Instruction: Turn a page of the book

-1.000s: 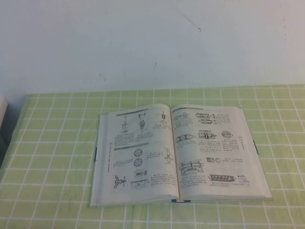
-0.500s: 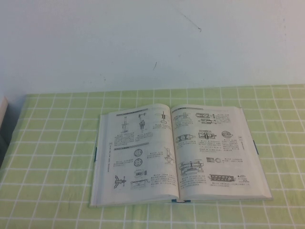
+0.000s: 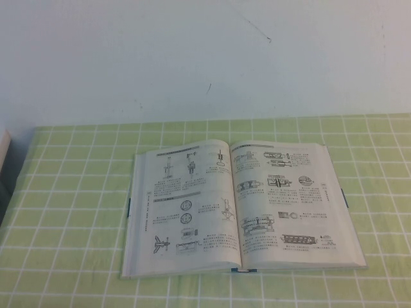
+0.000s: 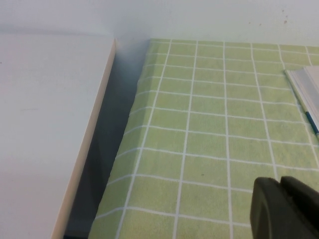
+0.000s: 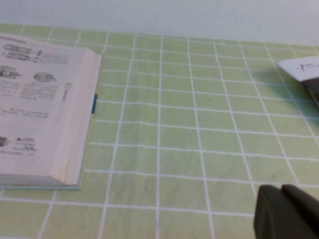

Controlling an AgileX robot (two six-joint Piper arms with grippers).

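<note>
The book (image 3: pixel 183 212) lies open and flat in the middle of the green checked tablecloth (image 3: pixel 64 212). Its right-hand page (image 3: pixel 286 205), with rows of small cross-section drawings, lies flat. Neither gripper shows in the high view. In the left wrist view my left gripper (image 4: pixel 281 185) is shut and empty over the cloth, well off the book's left corner (image 4: pixel 306 89). In the right wrist view my right gripper (image 5: pixel 282 191) is shut and empty over the cloth, well off the book's right edge (image 5: pixel 75 124).
A white board (image 4: pixel 45 124) lies beyond the table's left edge, with a dark gap between them. A white-labelled dark object (image 5: pixel 304 67) lies on the cloth to the far right. A white wall stands behind the table.
</note>
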